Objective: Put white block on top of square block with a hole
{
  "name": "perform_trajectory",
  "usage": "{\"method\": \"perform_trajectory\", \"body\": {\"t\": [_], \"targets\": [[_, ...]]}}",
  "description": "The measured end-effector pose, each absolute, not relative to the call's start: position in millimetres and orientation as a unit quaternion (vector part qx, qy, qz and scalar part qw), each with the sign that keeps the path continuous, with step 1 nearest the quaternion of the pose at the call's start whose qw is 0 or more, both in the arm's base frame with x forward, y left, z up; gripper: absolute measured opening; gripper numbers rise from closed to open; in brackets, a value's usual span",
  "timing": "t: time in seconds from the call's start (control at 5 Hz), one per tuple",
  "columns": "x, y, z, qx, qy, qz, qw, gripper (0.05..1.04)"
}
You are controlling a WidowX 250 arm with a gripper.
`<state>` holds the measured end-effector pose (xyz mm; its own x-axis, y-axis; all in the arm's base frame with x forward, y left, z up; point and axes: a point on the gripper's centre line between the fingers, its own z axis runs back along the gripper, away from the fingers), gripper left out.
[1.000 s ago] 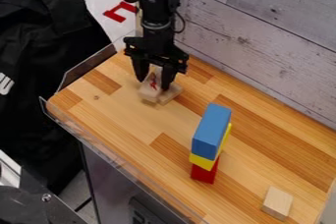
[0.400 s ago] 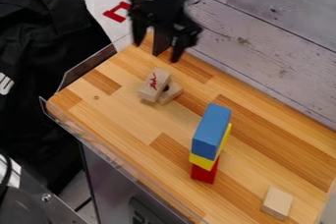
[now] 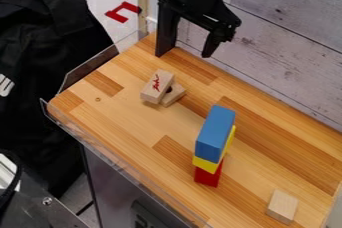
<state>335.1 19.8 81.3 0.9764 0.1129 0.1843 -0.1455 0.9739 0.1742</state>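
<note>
My gripper (image 3: 190, 46) is open above the back left part of the table, up and to the right of the two pale blocks, touching neither. A whitish wooden block (image 3: 157, 86) with a red mark lies at an angle partly over the square block with a hole (image 3: 176, 95). Part of the dark hole shows beside the upper block's right edge; a strip of the lower block's top is uncovered beyond it.
A stack of red, yellow and blue blocks (image 3: 215, 132) stands right of centre. Another plain wooden block (image 3: 282, 206) lies near the lower right corner. A clear rim (image 3: 113, 144) runs along the wooden table's near left edge, and a plank wall (image 3: 284, 57) rises behind.
My gripper has risen off the pale blocks and moved up and to the right. Its fingers, earlier around the marked block, are away from it; the block stays over the holed one.
</note>
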Motion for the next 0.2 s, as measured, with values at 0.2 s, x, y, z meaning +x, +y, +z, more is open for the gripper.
{"method": "perform_trajectory", "body": {"t": [0.2], "targets": [[336.2,17.5,76.1,0.077,-0.079,0.055,0.992,1.001]]}}
